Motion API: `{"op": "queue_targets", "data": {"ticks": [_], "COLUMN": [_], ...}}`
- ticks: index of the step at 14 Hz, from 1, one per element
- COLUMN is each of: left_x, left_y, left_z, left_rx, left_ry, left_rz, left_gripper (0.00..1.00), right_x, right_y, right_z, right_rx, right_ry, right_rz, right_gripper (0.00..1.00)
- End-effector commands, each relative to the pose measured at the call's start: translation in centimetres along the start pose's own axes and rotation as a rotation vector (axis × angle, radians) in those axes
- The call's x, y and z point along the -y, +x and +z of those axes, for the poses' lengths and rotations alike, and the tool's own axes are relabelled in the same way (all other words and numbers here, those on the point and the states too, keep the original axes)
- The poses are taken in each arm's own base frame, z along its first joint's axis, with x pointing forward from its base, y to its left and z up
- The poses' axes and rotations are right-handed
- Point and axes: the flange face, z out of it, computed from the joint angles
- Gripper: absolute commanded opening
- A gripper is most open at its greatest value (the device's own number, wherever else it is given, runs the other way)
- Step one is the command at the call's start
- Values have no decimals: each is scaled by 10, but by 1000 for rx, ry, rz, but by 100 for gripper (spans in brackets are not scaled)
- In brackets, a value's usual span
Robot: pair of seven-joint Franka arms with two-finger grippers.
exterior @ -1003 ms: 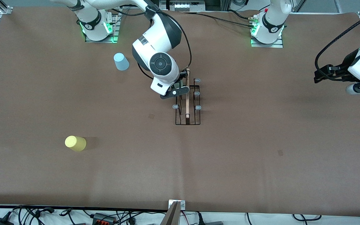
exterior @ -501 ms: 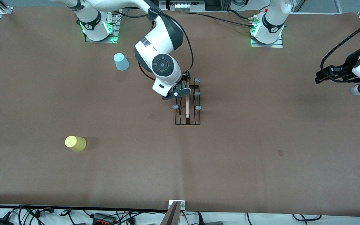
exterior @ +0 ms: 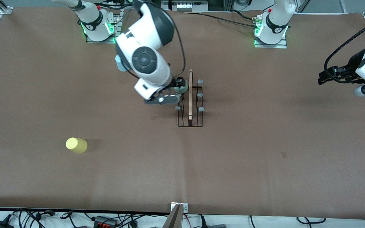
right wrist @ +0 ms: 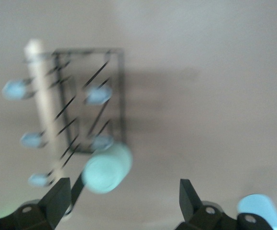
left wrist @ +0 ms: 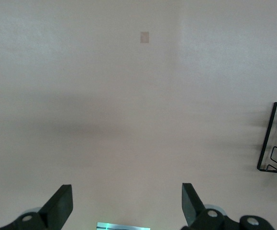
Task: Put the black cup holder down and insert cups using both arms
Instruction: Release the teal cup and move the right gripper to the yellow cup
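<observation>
The black cup holder (exterior: pixel 190 109) stands mid-table, its wooden handle (exterior: pixel 190 91) on top; it also shows as holder (right wrist: pixel 88 98) and holder (left wrist: pixel 274 143). A mint green cup (exterior: pixel 181 86), also cup (right wrist: pixel 107 167), sits on a prong at the holder's corner nearest the right arm's base. My right gripper (exterior: pixel 169 91) (right wrist: pixel 124 184) hangs open just beside that cup, apart from it. A yellow cup (exterior: pixel 76 145) lies nearer the front camera toward the right arm's end. The light blue cup (exterior: pixel 118 66) (right wrist: pixel 255 208) is mostly hidden by the right arm. My left gripper (exterior: pixel 323 76) (left wrist: pixel 126 187) waits open over bare table.
Brown mat covers the table (exterior: pixel 265 158). Both arm bases (exterior: pixel 98 27) stand along the edge farthest from the front camera. Cables and plugs (exterior: pixel 100 220) lie off the near edge. A small dark patch (exterior: pixel 284 154) marks the mat.
My right gripper opened, let go of the mint green cup on the holder's prong, and drew away toward the right arm's end. The left arm barely shifted.
</observation>
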Motion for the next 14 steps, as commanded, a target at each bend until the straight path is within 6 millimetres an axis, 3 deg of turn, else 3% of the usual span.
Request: {"op": "queue_targets", "data": {"ticks": [1,4,6,8,12,14], "left_x": [-2,-2,-2,-2,-2,-2], "left_y": [-7,-7,-8,-8,-8,-8], "left_z": [-2,-2,-2,-2,-2,-2], "left_rx": [3,3,4,4,4,4], "left_ry": [-17,-17,-17,-17,-17,-17], "left_rz": [-8,-6,-8,-8,-8,-8], "left_gripper": [100,100,100,100,100,100], "right_x": [-66,-169,-238,-301,-378,-394], "right_y": [44,101,136,164,199,213], "right_z": [-11,-16,-8,14,51,74], "right_rx": [-74,-82,-96,-92,-139,-177], "right_ry": [-107,-108,-90,-86,-70,-80], "right_rz": [107,256,308,309,226,117], "right_gripper": [100,100,100,100,100,100]}}
